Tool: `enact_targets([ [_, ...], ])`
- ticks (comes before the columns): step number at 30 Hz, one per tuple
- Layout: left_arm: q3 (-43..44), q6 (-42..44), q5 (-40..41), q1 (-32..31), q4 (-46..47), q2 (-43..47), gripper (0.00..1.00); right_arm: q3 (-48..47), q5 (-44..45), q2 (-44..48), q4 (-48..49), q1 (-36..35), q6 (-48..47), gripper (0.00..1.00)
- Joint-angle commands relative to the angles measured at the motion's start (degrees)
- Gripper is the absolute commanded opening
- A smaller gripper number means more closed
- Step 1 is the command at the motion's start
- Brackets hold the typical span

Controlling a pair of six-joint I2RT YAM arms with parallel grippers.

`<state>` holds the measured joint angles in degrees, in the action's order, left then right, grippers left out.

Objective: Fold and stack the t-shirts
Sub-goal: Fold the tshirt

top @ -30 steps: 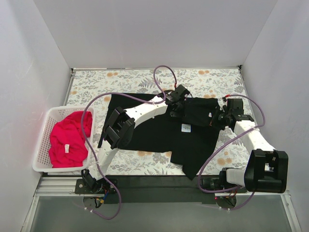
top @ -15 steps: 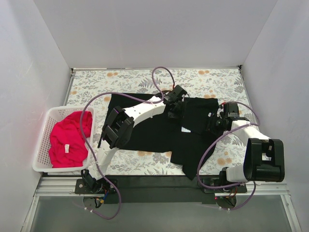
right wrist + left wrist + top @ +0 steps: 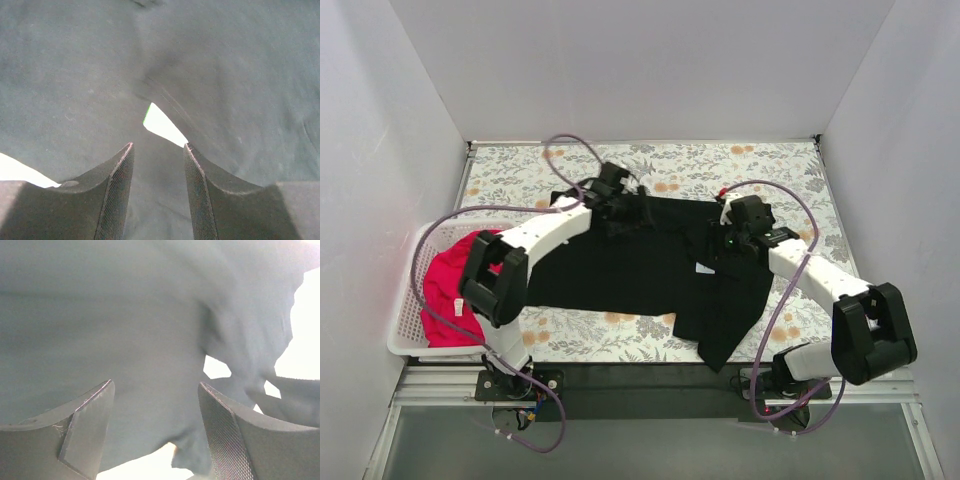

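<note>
The black t-shirt (image 3: 640, 265) is laid out across the middle of the worktop (image 3: 760, 165). One tapering part of it reaches toward the near edge on the right. A small white neck label (image 3: 705, 267) is seen on the cloth, right of its middle. The shirt's right part is rumpled.

The left gripper (image 3: 155, 385) is held over the shirt's far-left part, close to the cloth's far edge. Its jaws are spread wide, and nothing is caught between them. Black fabric and some white patches are seen beneath it in the left wrist view.

The right gripper (image 3: 158, 146) is held over the shirt's right part. Its jaws are parted by a narrower gap and are likewise clamped on nothing, with dark cloth lying below the fingertips.

The red-pink t-shirt (image 3: 445, 290) is heaped in the white lattice basket (image 3: 405, 335), which is set at the worktop's left edge toward the near corner, apart from the black shirt.
</note>
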<state>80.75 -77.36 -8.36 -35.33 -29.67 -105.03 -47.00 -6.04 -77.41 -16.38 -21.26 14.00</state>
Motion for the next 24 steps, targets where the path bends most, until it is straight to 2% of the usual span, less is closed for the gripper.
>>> enact_targets([
  [1,-3.8,1.6,1.6,7.8,-1.5,6.7,0.67,-5.1,10.5,-3.6,2.8,-7.3,-4.5,0.50],
  [6,-8.4,7.4,4.5,17.6,-6.2,13.7,0.67,-11.9,18.3,-11.0,2.8,-17.3,-9.0,0.50],
  [9,-13.8,9.2,10.1,20.9,-5.1,18.0,0.66,-14.3,20.3,-15.6,2.8,-19.6,-9.3,0.47],
  [13,-20.4,9.2,14.9,21.8,-0.8,21.8,0.67,-17.2,22.5,-19.4,2.8,-20.0,-9.8,0.39],
  [16,-23.1,10.2,17.5,22.1,-0.1,21.5,0.66,-17.9,25.3,-21.7,2.7,-20.0,-10.7,0.39],
  [24,-23.1,11.1,20.8,22.1,0.1,22.1,0.66,-19.5,30.9,-25.9,1.2,-19.9,-11.7,0.39],
])
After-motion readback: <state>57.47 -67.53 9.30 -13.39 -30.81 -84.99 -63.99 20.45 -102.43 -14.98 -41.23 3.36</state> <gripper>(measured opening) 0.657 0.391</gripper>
